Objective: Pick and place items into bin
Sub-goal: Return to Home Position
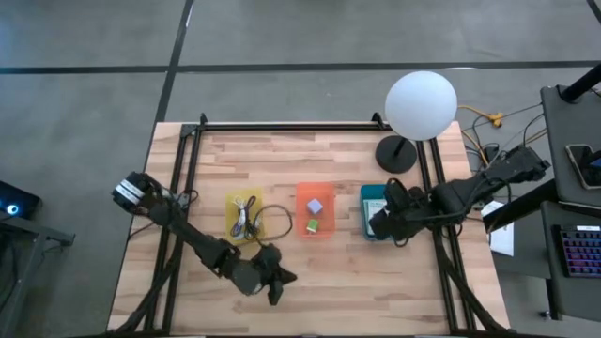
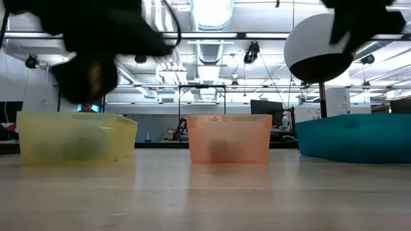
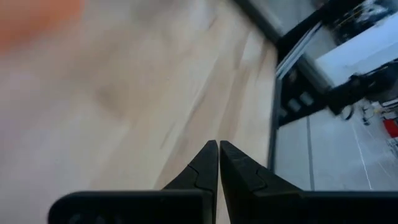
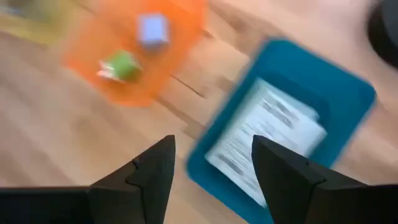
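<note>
Three small bins stand in a row mid-table: a yellow bin (image 1: 244, 214) holding a whitish cable (image 1: 246, 221), with my left arm's own dark cable loop (image 1: 274, 221) hanging above its right side, an orange bin (image 1: 315, 210) holding a lavender cube (image 1: 315, 205) and a green cube (image 1: 311, 226), and a teal bin (image 1: 373, 208) holding flat white printed packets (image 4: 267, 140). My left gripper (image 1: 278, 280) is shut and empty above bare wood near the front edge. My right gripper (image 1: 380, 223) is open and empty over the teal bin's near left corner.
A white globe lamp (image 1: 420, 105) on a dark round base (image 1: 396, 154) stands at the back right. Black rails (image 1: 188, 169) run along the table's left, far and right sides. Bare wood lies along the front edge.
</note>
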